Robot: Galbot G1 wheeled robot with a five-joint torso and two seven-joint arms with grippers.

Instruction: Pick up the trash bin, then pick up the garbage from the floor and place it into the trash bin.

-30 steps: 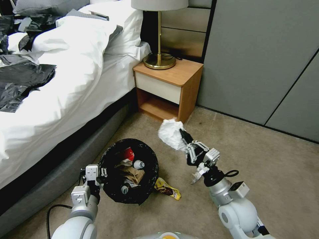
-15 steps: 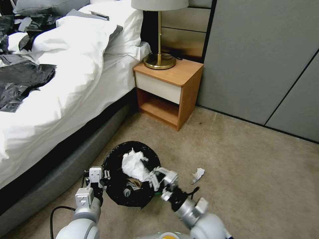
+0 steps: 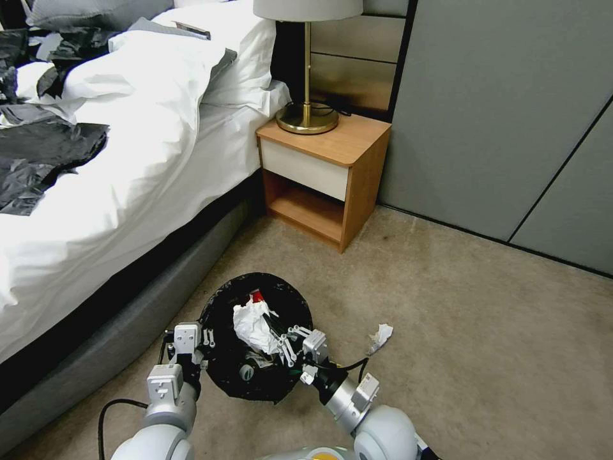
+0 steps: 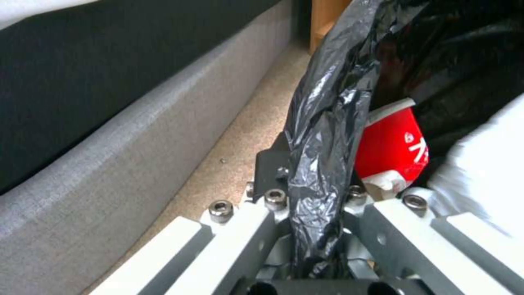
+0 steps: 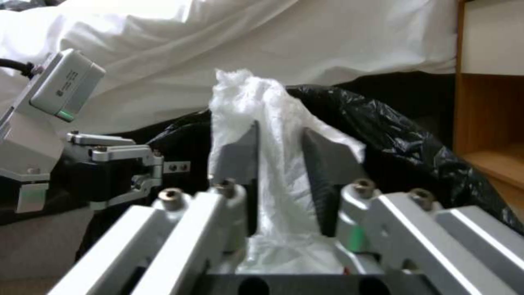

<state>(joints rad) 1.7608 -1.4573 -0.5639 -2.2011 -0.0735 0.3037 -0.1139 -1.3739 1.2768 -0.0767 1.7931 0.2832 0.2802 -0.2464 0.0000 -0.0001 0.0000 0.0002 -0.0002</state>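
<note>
**Right gripper over bin with tissue wad, left clamped on rim**

Trash bin [image 3: 258, 380], black-bagged, sat at about 7 o'clock in the head view, on the carpet [image 3: 485, 332] just beside the grey bed base [image 3: 96, 364].

Left gripper [image 3: 203, 342] was at the bin's 9 o'clock edge. Left wrist view: jaws closed narrow on the bag-covered rim, black film [image 4: 322, 164] pinched between the fingers [image 4: 271, 164].

Right gripper [image 3: 278, 337] reached in from the bin's 4 o'clock side, tips over the opening. Right wrist view: white crumpled tissue wad [image 5: 262, 123] between the pads, jaws opening, letting go of it. In the head view the wad [image 3: 252, 322] sat above the bin's contents; contact with the contents can't be judged.

Inside the bin: red-and-white squashed cup [image 4: 390, 143] against the bag wall near the left gripper, red patch [image 3: 257, 297] at the far side of the wad. A bottle cap [image 3: 246, 372] showed near the bin's 6 o'clock edge.

On the floor: one small white tissue scrap [image 3: 381, 336] at 3 o'clock of the bin, apart from it, near the right arm.

Nightstand [image 3: 322, 176] with lamp [image 3: 307, 64] at 12 o'clock; black plastic sheets [image 3: 38, 153] on the bed at 10 o'clock.
</note>
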